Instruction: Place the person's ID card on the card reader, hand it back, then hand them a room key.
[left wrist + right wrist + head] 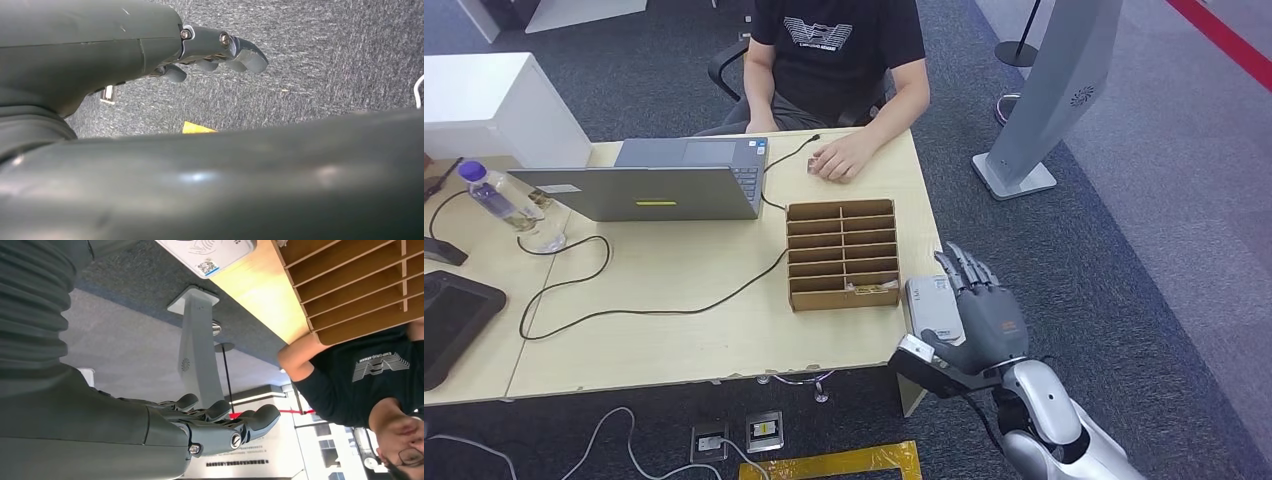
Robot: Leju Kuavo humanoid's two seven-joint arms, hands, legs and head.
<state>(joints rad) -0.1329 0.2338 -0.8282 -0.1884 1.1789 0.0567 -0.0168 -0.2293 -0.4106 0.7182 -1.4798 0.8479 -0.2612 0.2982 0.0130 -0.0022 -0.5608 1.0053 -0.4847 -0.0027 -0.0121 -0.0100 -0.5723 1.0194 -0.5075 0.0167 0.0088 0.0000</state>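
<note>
A person in a black T-shirt (834,45) sits at the far side of the desk, one hand (844,158) flat on it over a small card (811,166). The white card reader (927,303) lies at the desk's near right corner and also appears in the right wrist view (210,252). Beside it stands a brown cardboard organiser (842,255) with cards in its front right slot (874,289). My right hand (979,312) is raised just right of the reader, fingers (220,420) spread, holding nothing. My left hand (215,50) hangs over the carpet, holding nothing.
An open grey laptop (659,180) sits mid-desk with a black cable (654,310) looping across. A water bottle (494,195) and a black device (449,315) are at the left. A white floor stand (1044,100) rises right of the desk.
</note>
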